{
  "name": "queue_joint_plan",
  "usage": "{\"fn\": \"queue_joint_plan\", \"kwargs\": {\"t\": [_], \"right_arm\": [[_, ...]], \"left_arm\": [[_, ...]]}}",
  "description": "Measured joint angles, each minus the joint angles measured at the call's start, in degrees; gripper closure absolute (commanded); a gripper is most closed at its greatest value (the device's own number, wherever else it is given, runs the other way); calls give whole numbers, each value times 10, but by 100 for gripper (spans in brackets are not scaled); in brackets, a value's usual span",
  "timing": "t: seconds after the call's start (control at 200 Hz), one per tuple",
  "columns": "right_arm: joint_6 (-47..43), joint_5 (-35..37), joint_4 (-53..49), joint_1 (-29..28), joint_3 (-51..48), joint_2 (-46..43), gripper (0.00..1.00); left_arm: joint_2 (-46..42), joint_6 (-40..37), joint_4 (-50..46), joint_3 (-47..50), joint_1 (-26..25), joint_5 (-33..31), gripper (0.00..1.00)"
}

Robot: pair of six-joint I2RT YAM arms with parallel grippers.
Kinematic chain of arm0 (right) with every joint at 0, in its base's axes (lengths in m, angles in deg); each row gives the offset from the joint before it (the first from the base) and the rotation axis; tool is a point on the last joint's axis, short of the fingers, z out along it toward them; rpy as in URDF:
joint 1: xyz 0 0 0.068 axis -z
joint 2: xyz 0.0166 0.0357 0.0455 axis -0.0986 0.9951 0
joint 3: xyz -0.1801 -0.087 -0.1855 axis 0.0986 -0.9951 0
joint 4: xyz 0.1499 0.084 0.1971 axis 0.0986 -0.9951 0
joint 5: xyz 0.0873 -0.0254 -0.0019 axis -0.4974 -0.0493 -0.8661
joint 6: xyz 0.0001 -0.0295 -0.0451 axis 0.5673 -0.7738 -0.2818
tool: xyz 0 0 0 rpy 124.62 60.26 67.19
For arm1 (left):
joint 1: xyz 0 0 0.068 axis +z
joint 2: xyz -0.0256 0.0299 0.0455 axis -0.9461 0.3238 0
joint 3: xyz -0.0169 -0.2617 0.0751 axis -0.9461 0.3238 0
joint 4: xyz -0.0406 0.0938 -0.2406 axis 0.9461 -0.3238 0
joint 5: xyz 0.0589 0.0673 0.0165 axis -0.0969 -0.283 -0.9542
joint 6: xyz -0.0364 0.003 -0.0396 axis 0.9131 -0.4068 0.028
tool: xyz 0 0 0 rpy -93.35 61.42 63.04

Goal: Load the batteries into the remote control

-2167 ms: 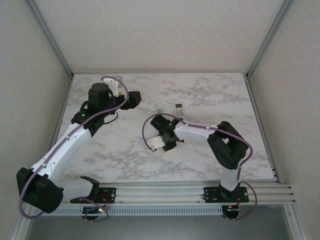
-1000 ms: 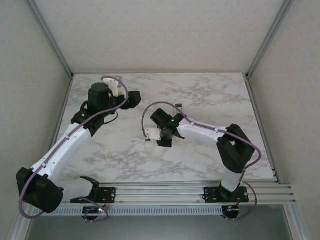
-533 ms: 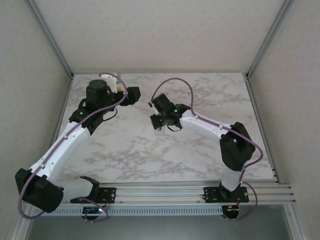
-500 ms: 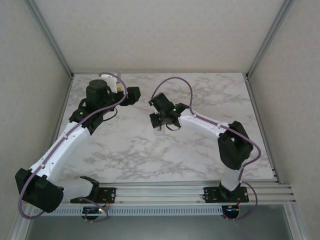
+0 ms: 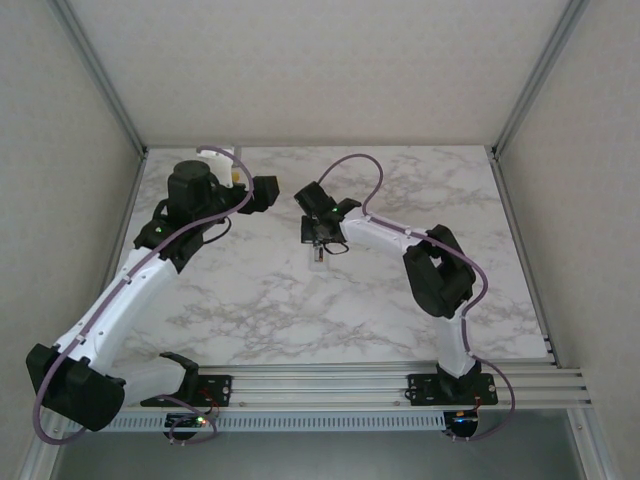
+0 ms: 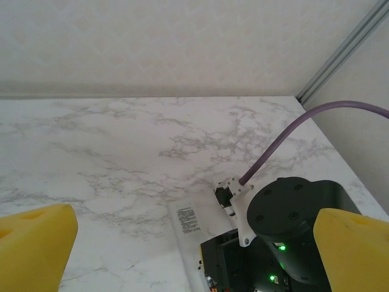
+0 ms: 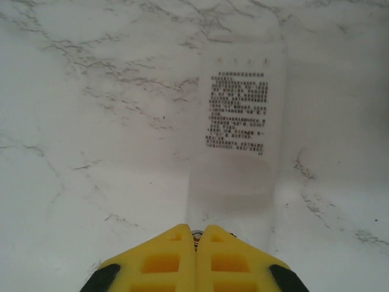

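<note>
Right pincer (image 7: 196,241): the yellow pads are pressed together. A tiny dark round bit shows at their seam, which I judge to be the end of a battery (image 7: 196,232), though it is too small to be sure.
Remote control (image 7: 240,121): it lies flat on the desk (image 7: 91,121), in the far half and about midway between left and right, with its printed back facing up.
Key relation: the remote is just ahead of the right fingertips, a little to one side. Its long axis runs straight away from them.
Nearer arm: the right one, which hovers directly over the remote's end.
Left pincer (image 5: 264,191): it is wide open and holds nothing. It stands to the left, apart from the remote and facing it.
Battery compartment: the end of the remote nearest the right pincer looks pale and blurred. I cannot tell if the cover is off or if any cell is inside.
Next move, my judgement: lower the cell in line with that long axis.
</note>
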Motion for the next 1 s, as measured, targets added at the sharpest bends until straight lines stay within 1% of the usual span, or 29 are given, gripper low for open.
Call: {"fn": "queue_joint_plan", "kwargs": {"t": [0.431,0.506,0.601,0.686,0.821,0.921,0.996], "right_arm": [[37,2,-8,0,-14,20,100],[38,2,-8,-2,-14,21,96],[45,2,-9,-6,-14,23,86],[50,2,-14,-11,-14,26,81],[56,2,-20,-15,-14,27,79],[56,0,-23,-15,-13,27,75],[56,-2,-27,-13,-10,26,74]], "left_arm": [[0,-8,-2,3,0,-3,0],[0,-8,-3,7,0,-4,0],[0,-8,-4,9,0,-4,1],[0,-8,-4,12,0,-4,1],[0,-8,-4,19,0,-4,0],[0,-8,-4,22,0,-4,0],[0,-8,-4,23,0,-4,0]]}}
